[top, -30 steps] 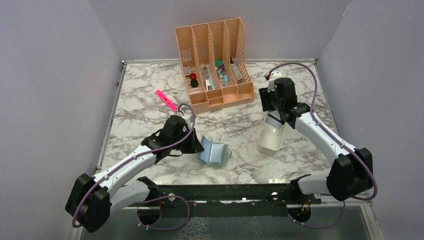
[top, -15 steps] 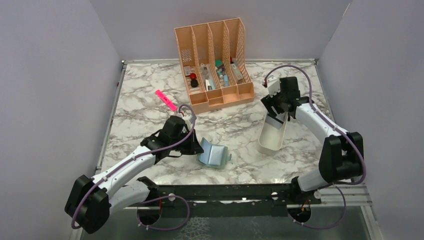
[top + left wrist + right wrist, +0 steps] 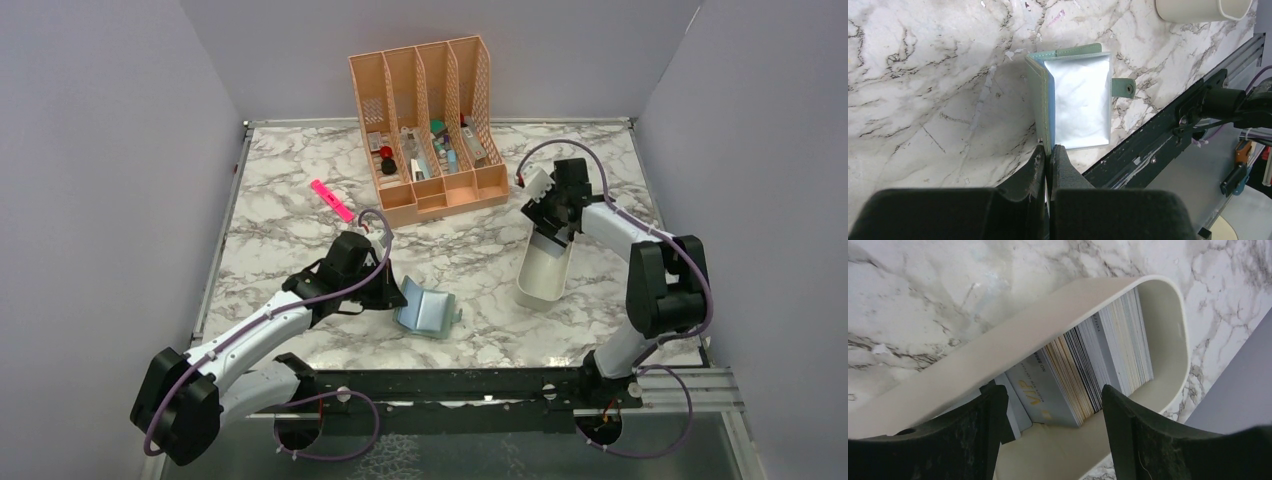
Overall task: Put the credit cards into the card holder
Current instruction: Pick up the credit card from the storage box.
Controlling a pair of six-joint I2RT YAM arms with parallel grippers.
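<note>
Grey-green card holder [image 3: 428,310]: my left end effector [image 3: 385,290] is clamped on one cover's edge, I reckon to prop it open with the pockets exposed. Credit cards [image 3: 1098,355] stand packed on edge in the white tray [image 3: 545,280]. Right end effector [image 3: 548,215] has its fingers apart, straddling the stack's end. Tray walls look tight; bare surface [image 3: 480,265] between tray and holder.

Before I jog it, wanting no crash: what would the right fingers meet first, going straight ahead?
Probably the cards standing on edge in the tray; the open right fingers frame that stack. One finger may graze the tray wall, depth being unclear.
</note>
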